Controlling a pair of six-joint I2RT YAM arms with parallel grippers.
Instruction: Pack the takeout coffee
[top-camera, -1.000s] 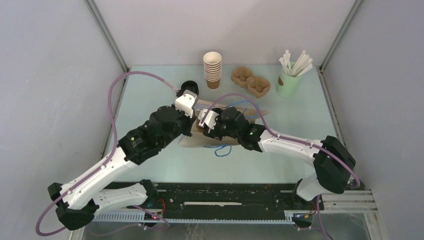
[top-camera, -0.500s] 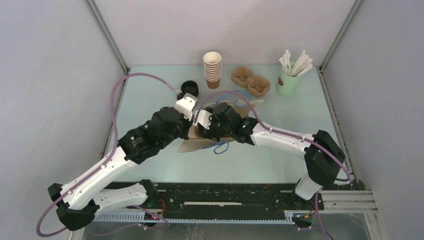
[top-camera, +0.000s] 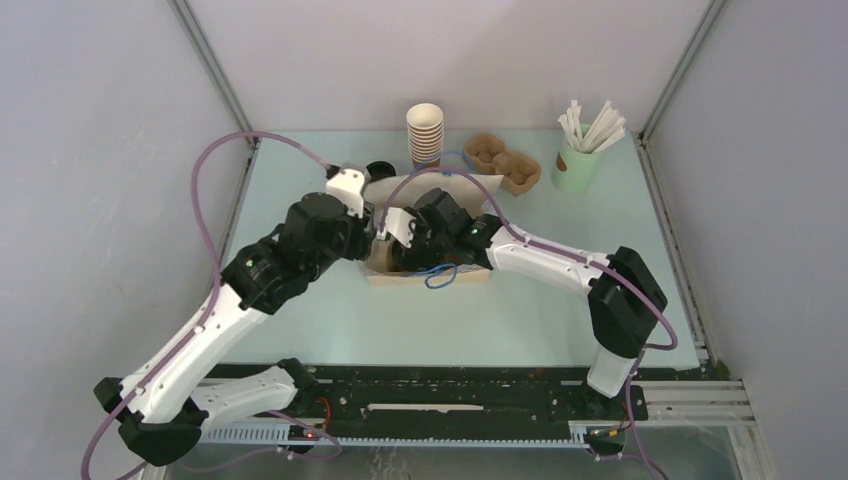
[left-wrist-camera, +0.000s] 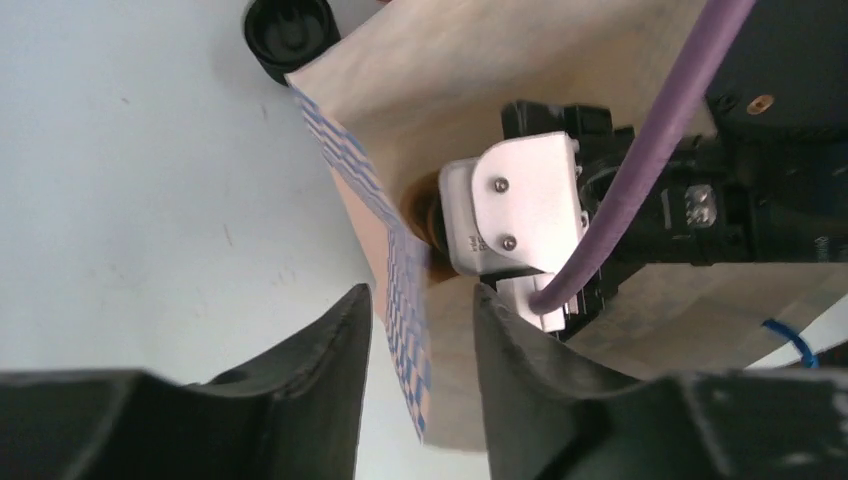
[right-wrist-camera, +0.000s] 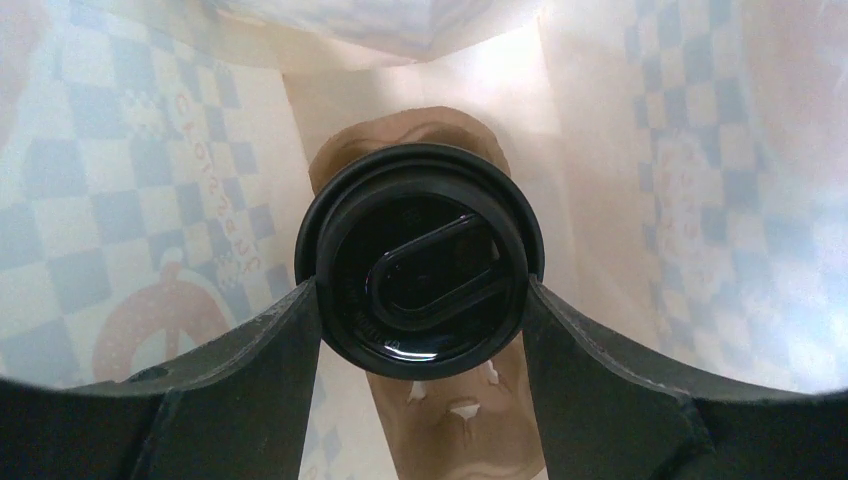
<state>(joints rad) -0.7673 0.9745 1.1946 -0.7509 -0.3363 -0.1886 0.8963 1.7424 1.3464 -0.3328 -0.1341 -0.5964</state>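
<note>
The takeout coffee shows in the right wrist view as a black lid (right-wrist-camera: 420, 262) on a cup, and the lid hides the brown cup body. My right gripper (right-wrist-camera: 420, 300) is shut on it, one finger against each side, inside a paper bag with blue checks (right-wrist-camera: 120, 200). A brown pulp piece (right-wrist-camera: 460, 430) lies under it at the bag's bottom. In the top view the bag (top-camera: 440, 272) stands at the table's middle with my right gripper (top-camera: 398, 238) reaching in. My left gripper (left-wrist-camera: 415, 320) is open astride the bag's checked edge (left-wrist-camera: 400, 290), at the bag's left side (top-camera: 372, 225).
A stack of brown paper cups (top-camera: 424, 140) stands at the back. To its right lie a brown moulded-pulp tray (top-camera: 502, 160) and a pale green cup with white straws (top-camera: 577, 165). A loose black lid (top-camera: 378, 170) lies behind the bag and also shows in the left wrist view (left-wrist-camera: 290, 30).
The bag has gone from standing askew to standing straighter. Both arms have moved towards the back left with it, and my right gripper with the cup is deeper in the bag.
</note>
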